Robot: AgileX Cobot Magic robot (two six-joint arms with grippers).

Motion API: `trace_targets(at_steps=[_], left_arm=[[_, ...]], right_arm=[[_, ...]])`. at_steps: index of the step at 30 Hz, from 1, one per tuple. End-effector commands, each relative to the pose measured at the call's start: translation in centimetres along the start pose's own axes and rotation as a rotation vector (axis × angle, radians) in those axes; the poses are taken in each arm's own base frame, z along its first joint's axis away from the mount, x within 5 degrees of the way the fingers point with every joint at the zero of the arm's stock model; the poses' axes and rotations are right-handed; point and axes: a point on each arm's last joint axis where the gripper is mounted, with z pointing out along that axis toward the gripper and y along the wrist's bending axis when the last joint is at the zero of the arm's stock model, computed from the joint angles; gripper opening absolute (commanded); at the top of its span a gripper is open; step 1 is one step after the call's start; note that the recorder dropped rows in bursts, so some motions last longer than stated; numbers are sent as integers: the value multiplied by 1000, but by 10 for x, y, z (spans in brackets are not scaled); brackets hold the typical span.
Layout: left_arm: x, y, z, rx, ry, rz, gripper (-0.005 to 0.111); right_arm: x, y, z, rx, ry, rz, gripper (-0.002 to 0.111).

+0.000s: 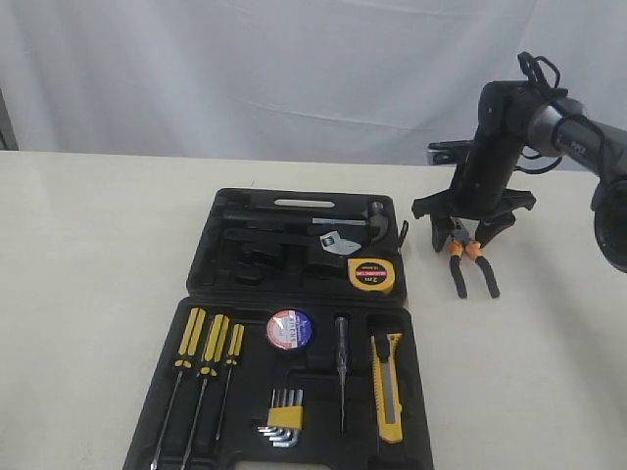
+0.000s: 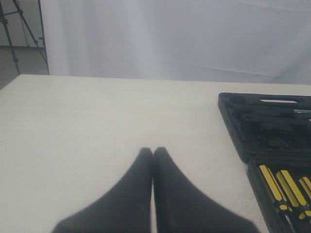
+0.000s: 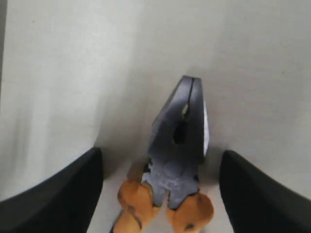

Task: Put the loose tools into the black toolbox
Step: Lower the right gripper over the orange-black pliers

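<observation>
Utility knife [image 1: 388, 387] nearest, seated in black toolbox [image 1: 315, 364] front half; tape roll [image 1: 290, 329] behind, tape measure [image 1: 371, 274] in far half. Pliers [image 3: 177, 141] on bench [image 1: 88, 294], right of toolbox. Right end effector [image 3: 160, 158] fingers apart, straddling pliers head. Left end effector [image 2: 153, 151] fingers together.
</observation>
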Motion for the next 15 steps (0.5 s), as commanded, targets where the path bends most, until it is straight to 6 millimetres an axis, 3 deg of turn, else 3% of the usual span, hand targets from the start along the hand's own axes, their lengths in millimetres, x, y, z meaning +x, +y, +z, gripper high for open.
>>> trace_targets(at_steps=[1,4,11,15], left_arm=[[1,0,0,3,0,-3,0],[1,0,0,3,0,-3,0],[1,0,0,3,0,-3,0],[1,0,0,3,0,-3,0]], right_arm=[[0,-5,2,1,1,2,65],[0,-5,2,1,1,8,56],[0,-8,2,33,3,8,0],[0,-8,2,38,3,9,0]])
